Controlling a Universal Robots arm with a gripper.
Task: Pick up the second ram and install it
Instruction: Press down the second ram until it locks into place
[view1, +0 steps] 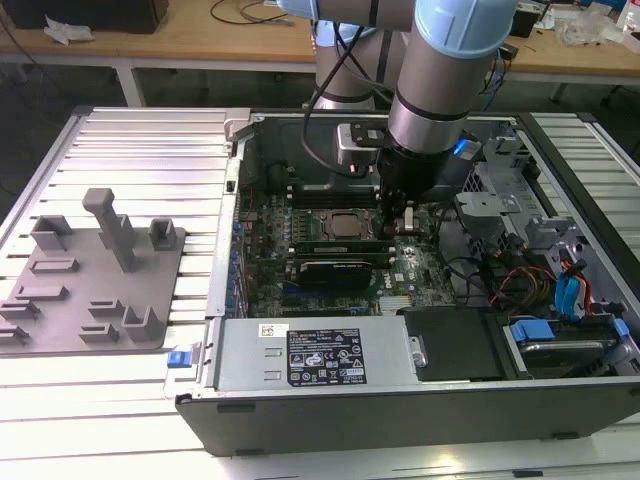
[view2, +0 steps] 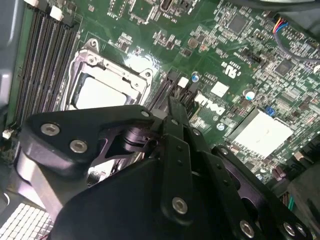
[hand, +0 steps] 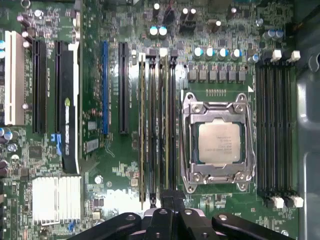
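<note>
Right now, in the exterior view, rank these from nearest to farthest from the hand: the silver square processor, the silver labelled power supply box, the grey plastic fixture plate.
1. Silver square processor: just to the exterior view's left of the hand.
2. Silver labelled power supply box: nearer the camera.
3. Grey plastic fixture plate: far at the exterior view's left.

The exterior view looks down across the open computer case (view1: 420, 400); both wrist views look closely onto its motherboard (hand: 125, 165).

A wooden workbench (view1: 200, 35) stands behind a ribbed metal table (view1: 150, 160), dark floor beneath it.
</note>
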